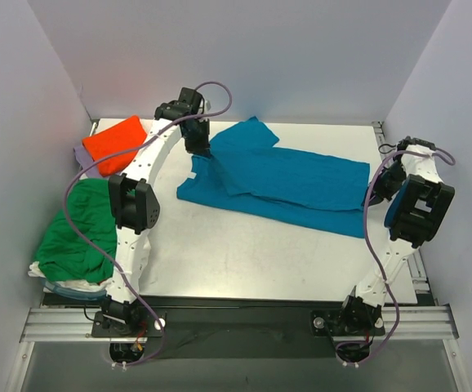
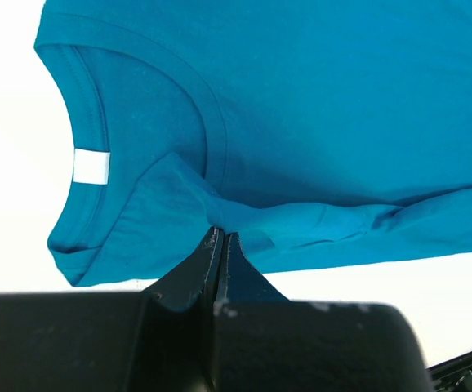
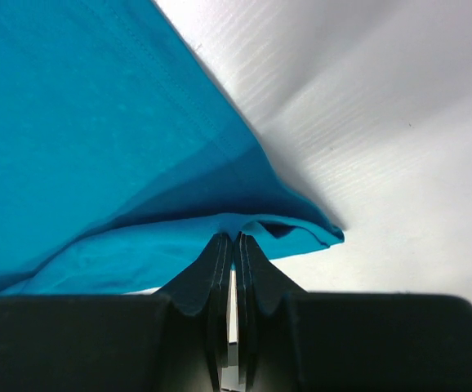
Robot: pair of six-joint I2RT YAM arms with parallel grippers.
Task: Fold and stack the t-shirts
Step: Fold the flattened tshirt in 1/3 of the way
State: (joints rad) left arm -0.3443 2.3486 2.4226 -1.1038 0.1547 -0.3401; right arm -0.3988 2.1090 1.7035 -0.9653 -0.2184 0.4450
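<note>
pinching the teal-blue t-shirt (image 1: 277, 184) at opposite ends across the surface's (image 1: 244, 261) far half, left gripper (image 2: 221, 243) and right gripper (image 3: 234, 238) clamp thin cloth; uneven pulling could slip it free or skew the fold.

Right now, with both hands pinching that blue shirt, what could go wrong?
1. The left hand and right hand each pinch only a thin bit of the teal shirt at its edge, so it might slip free mid-fold.
2. The cloth is bunched near the collar by the left hand, so the fold may come out wrinkled or crooked.
3. The left arm sits close beside the green shirt, and swinging could drag that pile.
</note>
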